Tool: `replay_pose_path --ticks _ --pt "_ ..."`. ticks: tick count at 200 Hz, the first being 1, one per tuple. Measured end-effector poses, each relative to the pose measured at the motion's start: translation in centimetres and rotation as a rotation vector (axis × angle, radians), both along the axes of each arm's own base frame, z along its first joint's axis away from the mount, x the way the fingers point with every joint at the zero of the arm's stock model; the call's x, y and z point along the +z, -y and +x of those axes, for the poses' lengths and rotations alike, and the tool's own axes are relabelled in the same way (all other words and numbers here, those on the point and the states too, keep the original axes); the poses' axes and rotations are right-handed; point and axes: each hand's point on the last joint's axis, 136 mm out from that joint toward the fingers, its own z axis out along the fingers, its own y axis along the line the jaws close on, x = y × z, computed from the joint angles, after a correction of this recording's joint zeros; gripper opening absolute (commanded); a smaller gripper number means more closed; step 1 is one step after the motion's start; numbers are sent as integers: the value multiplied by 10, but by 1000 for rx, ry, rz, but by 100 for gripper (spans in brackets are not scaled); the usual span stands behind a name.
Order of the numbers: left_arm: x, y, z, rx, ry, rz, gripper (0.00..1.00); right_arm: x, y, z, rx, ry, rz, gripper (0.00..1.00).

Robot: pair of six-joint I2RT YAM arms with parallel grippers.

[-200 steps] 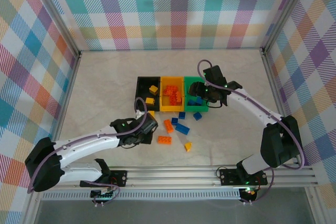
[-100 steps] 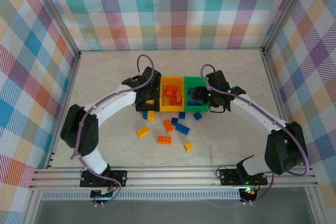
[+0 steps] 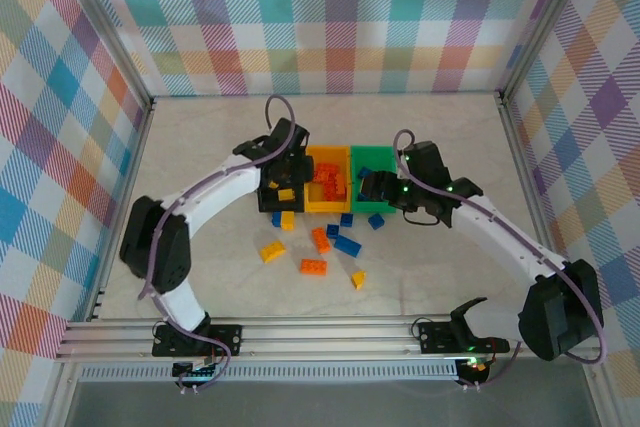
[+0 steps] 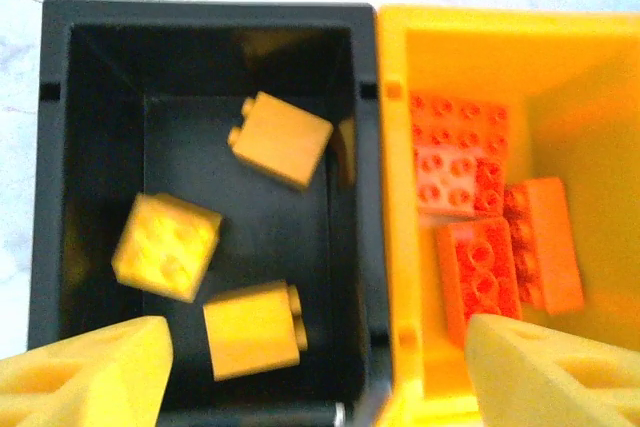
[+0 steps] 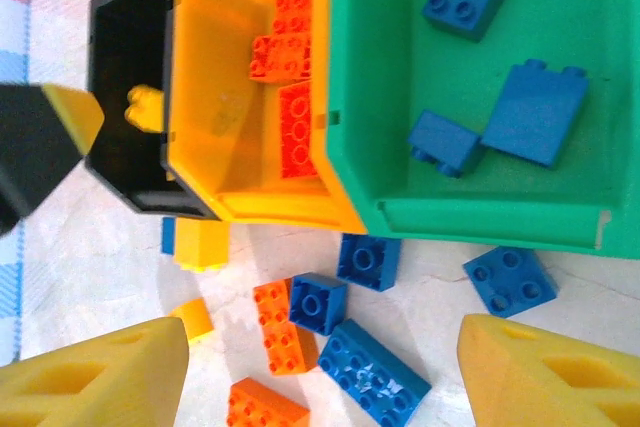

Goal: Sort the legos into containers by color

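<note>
- Black plastic bin (image 4: 45, 197), orange-yellow bin (image 4: 580, 57) and green bin (image 5: 480, 222) are touching side by side, pale tabletop (image 3: 220, 127) lying open behind.
- Left gripper (image 4: 320, 377) is hovering wide, empty, over the black bin's yellow studded bricks (image 4: 280, 137).
- Right gripper (image 5: 320, 377) is gaping, empty, over loose blue bricks (image 5: 375, 377).

Three yellow bricks (image 4: 282, 139) are seen in the black bin (image 4: 210, 13), orange-red bricks (image 4: 480, 282) in the orange-yellow bin (image 4: 470, 57), and blue bricks (image 5: 535, 112) in the green bin (image 5: 370, 77). Loose blue (image 5: 375, 372), orange (image 5: 280, 327) and yellow (image 5: 205, 244) pieces are scattered on the pale, faintly marbled worktop (image 3: 200, 137). The walls (image 3: 330, 17) are covered in a pastel plaid of pink, teal, orange, yellow and purple. The left arm (image 3: 215, 187) and right arm (image 3: 500, 232) are finished in white with black joints, and a purple cable (image 3: 266, 117) is looped above. The left gripper (image 4: 315, 357) and right gripper (image 5: 320, 347) are fitted with pale yellow fingers.
</note>
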Motion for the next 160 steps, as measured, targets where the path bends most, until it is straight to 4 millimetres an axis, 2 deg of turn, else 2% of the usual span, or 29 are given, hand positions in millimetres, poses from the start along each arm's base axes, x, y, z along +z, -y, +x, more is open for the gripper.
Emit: replay_pose_path --ticks 20,39,57,79,113,160 --pt "14 4 -42 -48 16 -43 85 3 -5 -5 28 1 33 73" --pt "14 -1 -81 -72 10 -83 90 0 -8 -11 50 -11 53 72" --pt "0 -19 -108 -44 -16 -97 97 -4 -9 -16 63 -26 61 73" --pt "-34 -42 -133 -6 -90 -59 98 -8 -9 -19 71 -37 65 73" --pt "-86 -56 -152 28 -216 18 99 -7 -10 -18 73 -27 72 72" --pt "-132 -55 -150 57 -296 79 98 -2 -10 -18 74 -13 77 73"
